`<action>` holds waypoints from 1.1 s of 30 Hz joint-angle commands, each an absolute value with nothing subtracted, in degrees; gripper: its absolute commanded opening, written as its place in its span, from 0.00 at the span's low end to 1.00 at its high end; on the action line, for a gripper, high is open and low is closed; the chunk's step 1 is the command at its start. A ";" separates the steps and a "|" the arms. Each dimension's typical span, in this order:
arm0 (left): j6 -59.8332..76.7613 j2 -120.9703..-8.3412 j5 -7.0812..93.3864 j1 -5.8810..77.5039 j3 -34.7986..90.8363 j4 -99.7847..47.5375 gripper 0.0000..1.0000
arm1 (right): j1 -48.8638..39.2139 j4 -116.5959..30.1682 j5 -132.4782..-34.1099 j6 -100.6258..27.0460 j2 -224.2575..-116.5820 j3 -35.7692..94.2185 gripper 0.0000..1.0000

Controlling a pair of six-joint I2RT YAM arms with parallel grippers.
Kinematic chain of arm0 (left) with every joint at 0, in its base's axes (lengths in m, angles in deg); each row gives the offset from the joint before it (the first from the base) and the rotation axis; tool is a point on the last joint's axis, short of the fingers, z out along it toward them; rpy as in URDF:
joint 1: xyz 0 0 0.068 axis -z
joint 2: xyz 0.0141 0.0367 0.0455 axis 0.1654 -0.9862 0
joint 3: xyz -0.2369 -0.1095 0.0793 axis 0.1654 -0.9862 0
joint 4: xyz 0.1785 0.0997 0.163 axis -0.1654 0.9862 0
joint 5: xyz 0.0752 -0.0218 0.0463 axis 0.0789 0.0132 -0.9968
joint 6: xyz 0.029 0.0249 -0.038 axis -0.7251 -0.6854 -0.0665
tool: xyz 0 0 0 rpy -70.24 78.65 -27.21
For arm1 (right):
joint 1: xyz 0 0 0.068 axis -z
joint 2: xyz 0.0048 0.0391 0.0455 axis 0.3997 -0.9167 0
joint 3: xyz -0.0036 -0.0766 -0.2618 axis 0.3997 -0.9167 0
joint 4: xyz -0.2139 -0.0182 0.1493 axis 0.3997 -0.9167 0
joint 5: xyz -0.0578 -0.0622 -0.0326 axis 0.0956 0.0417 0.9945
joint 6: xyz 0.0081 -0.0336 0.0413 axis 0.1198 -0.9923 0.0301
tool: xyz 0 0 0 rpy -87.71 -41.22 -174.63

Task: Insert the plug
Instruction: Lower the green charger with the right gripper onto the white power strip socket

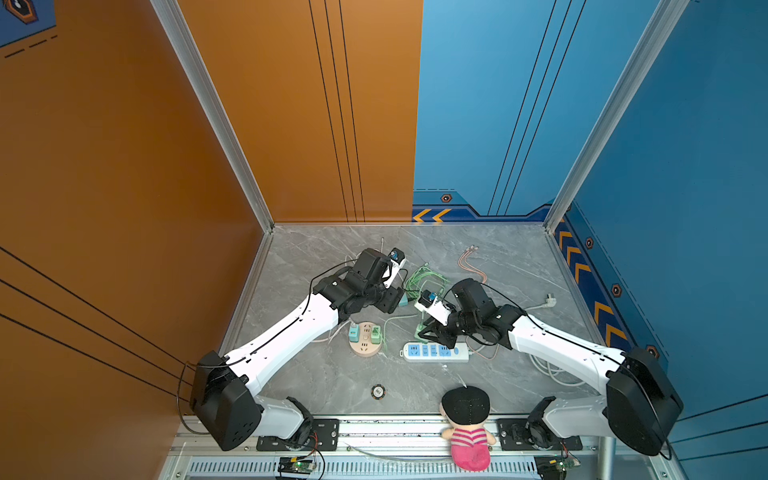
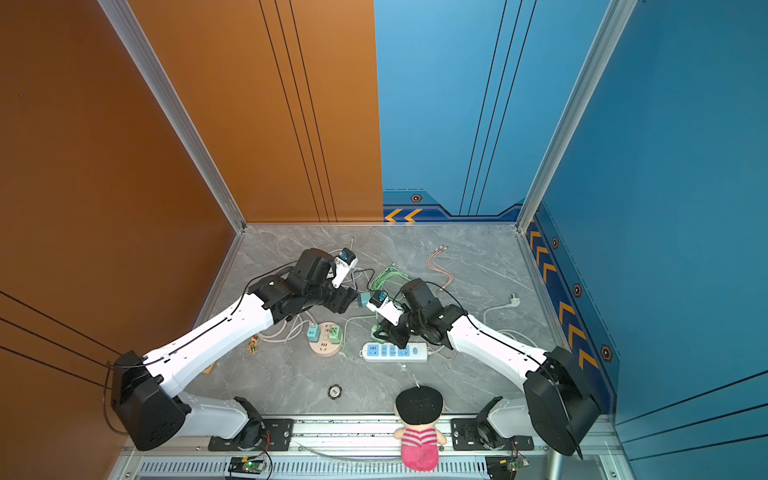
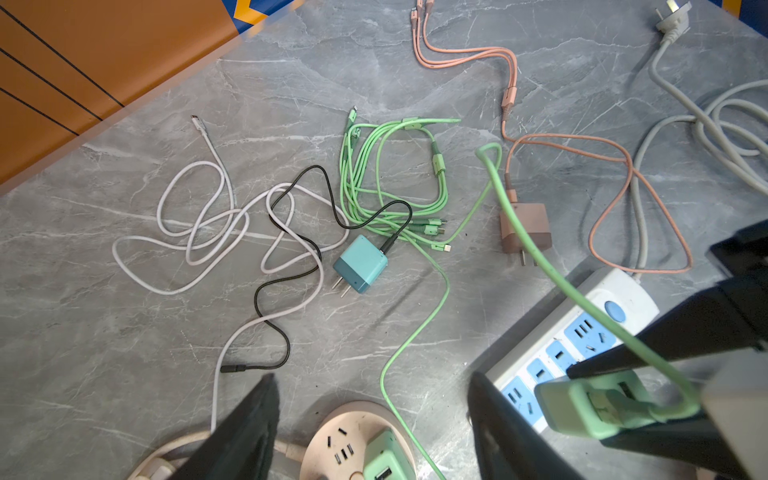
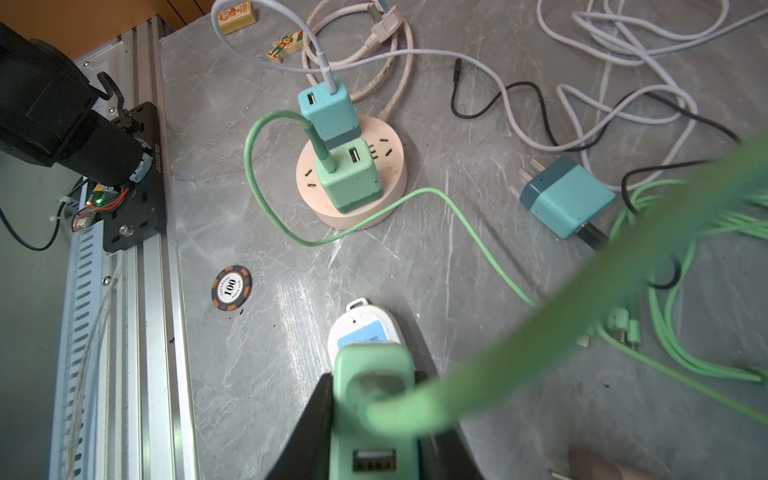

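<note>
Right gripper (image 4: 374, 415) is clamped on the sides of the green charger (image 4: 374, 374), holding it over the power strip (image 1: 434, 351), at the end far from the strip's switch. The prongs are hidden under the body in every view, so I can't tell if they're already touching a socket or just above one.

How I'd do this bit:

- Square the charger to the strip first. In the left wrist view it looks a little tilted against the socket face, and a tilted plug just skates on the plastic.
- Line the prongs up with the slots, then go straight down. No sideways wiggle.
- Mind the green cable (image 3: 519, 224). It arcs up out of the charger and away from the strip, so it could tug the body crooked as you press.
- The strip lies loose on the table with nothing pinning it, so I'd expect it to slide or tip if the push is off-centre.

Left gripper (image 3: 372, 399) has its jaws apart with nothing between them, hovering away from the strip on the side where the round socket (image 1: 365, 340) and a loose teal charger (image 3: 360, 264) sit. Honestly, I'd bring it over to hold the strip down.
</note>
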State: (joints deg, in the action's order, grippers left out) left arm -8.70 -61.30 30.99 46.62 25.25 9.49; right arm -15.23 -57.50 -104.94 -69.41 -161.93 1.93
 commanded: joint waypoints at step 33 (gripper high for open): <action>-7.01 -55.77 33.17 39.50 21.71 9.71 0.72 | -15.46 -60.70 -112.16 -91.17 -176.64 8.80 0.00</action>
